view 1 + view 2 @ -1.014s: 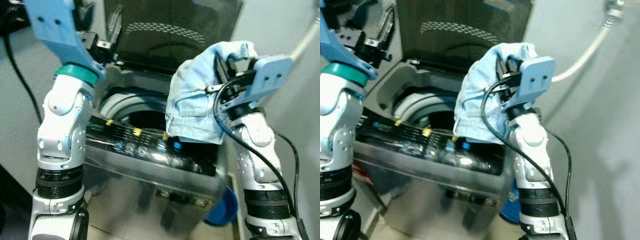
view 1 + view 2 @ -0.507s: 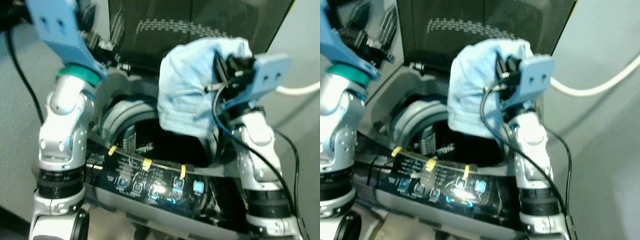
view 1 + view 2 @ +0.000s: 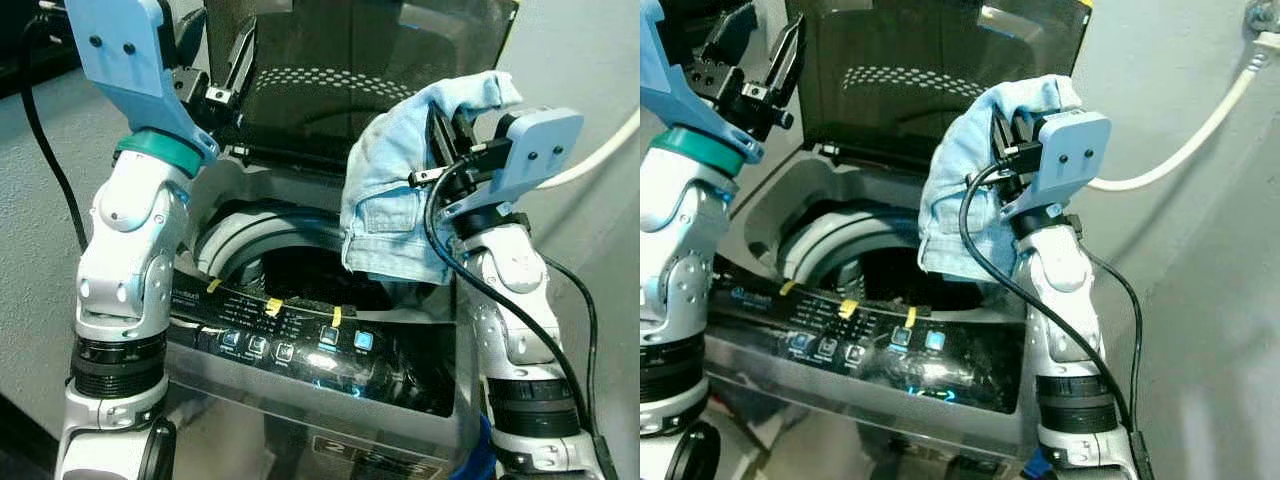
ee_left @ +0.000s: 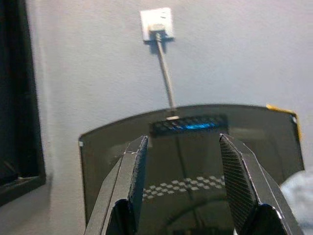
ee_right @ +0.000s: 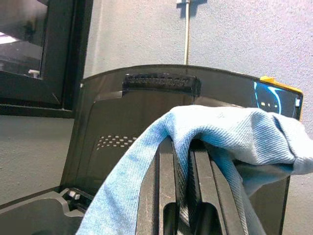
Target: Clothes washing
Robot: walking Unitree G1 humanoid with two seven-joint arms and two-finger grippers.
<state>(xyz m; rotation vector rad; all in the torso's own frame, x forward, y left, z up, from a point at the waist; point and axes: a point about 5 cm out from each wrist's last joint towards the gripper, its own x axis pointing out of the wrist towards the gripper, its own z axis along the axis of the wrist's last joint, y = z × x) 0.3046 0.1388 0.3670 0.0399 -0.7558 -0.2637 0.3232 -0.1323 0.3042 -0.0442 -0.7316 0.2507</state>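
A top-loading washing machine (image 3: 330,400) stands before me with its dark lid (image 3: 380,70) raised and the drum (image 3: 300,265) exposed. My right gripper (image 5: 182,147) is shut on a light blue denim garment (image 3: 400,200), held above the right side of the drum opening. The cloth drapes over the fingers and hangs down toward the rim. My left gripper (image 3: 218,45) is open and holds nothing, raised high beside the lid's left edge; in the left wrist view its fingers (image 4: 134,171) frame the lid.
A lit control panel (image 3: 300,345) runs along the machine's front edge. A white hose (image 3: 1180,150) crosses the grey wall on the right. A wall socket (image 4: 156,23) with a cable sits above the lid. Something blue (image 3: 480,455) lies low beside the machine.
The whole picture has shifted as the camera moved, and more of the raised lid now shows. The right gripper keeps the denim garment over the drum. The left gripper stays raised and open.
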